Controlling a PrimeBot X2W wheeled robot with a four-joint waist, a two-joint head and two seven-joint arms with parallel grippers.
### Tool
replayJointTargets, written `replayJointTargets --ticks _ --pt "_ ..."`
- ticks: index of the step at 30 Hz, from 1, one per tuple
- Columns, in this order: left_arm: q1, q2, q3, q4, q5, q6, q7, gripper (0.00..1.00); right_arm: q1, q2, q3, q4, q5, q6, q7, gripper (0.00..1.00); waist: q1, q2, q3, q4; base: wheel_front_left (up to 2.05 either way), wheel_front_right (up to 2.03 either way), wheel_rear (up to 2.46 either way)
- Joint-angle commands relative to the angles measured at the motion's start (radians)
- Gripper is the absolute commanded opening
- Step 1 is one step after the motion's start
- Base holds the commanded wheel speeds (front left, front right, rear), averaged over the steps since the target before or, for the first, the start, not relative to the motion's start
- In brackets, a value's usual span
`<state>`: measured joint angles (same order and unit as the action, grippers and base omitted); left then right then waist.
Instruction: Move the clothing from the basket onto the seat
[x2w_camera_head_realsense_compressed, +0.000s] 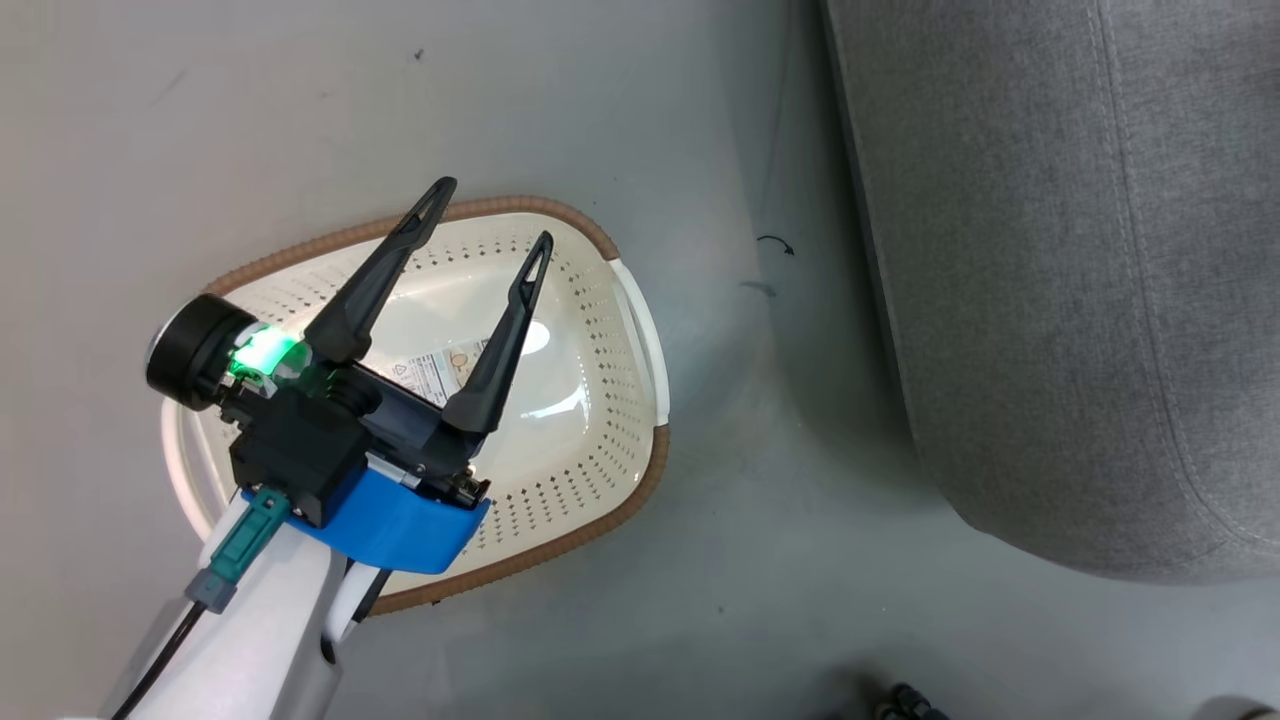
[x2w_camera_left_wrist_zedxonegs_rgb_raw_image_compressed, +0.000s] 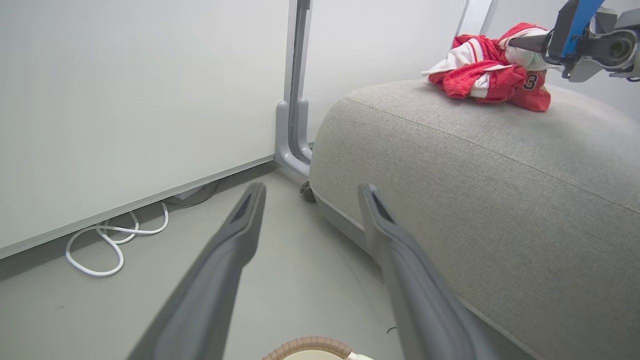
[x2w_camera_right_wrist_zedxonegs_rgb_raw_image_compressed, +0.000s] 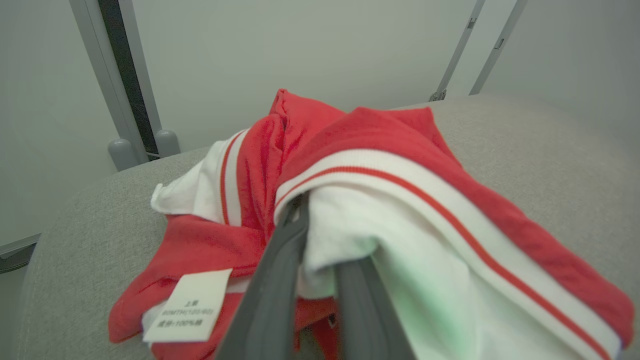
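Left gripper (x2w_camera_head_realsense_compressed: 495, 212) fingers wide apart above basket (x2w_camera_head_realsense_compressed: 590, 400). Right gripper (x2w_camera_right_wrist_zedxonegs_rgb_raw_image_compressed: 320, 240) in clothing (x2w_camera_right_wrist_zedxonegs_rgb_raw_image_compressed: 390, 150) heaped on seat (x2w_camera_right_wrist_zedxonegs_rgb_raw_image_compressed: 525, 150); clamped or loose, cannot tell.

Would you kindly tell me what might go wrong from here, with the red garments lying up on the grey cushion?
1. White fabric of the clothing is bunched between the right fingers; if they pull back before it falls free, it might be dragged off the seat.
2. The clothing lies in a loose heap towards the seat's rounded side, so a tug could tip part of it to the floor.
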<state>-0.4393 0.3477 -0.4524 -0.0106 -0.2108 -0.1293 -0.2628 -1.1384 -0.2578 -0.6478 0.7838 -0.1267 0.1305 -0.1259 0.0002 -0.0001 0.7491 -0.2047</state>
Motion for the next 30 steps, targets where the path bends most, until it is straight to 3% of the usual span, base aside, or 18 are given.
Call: replayJointTargets --ticks 1,10,20,30 --pt "-0.019 -0.004 0.006 0.005 -0.002 -0.002 -0.003 1.00 -0.005 0.005 0.004 0.014 -0.012 0.001 -0.011 1.00 -0.0002 0.0001 -0.015 0.002 0.00 0.00 0.00" --pt "0.018 -0.052 0.015 0.044 -0.034 -0.002 -0.003 1.00 0.045 0.005 0.038 0.092 -0.036 0.001 -0.051 1.00 -0.0002 0.0001 -0.135 0.024 0.00 0.00 0.00" --pt "0.138 -0.113 0.090 0.092 -0.065 -0.002 -0.003 1.00 0.186 0.029 0.092 0.159 -0.018 0.001 -0.096 1.00 -0.0002 0.0001 -0.322 0.045 0.00 0.00 0.00" --pt "0.245 -0.174 0.155 0.136 -0.076 -0.002 -0.003 1.00 0.410 0.074 0.213 0.045 0.061 0.001 -0.137 1.00 -0.0002 0.0001 -0.486 0.103 0.00 0.00 0.00"
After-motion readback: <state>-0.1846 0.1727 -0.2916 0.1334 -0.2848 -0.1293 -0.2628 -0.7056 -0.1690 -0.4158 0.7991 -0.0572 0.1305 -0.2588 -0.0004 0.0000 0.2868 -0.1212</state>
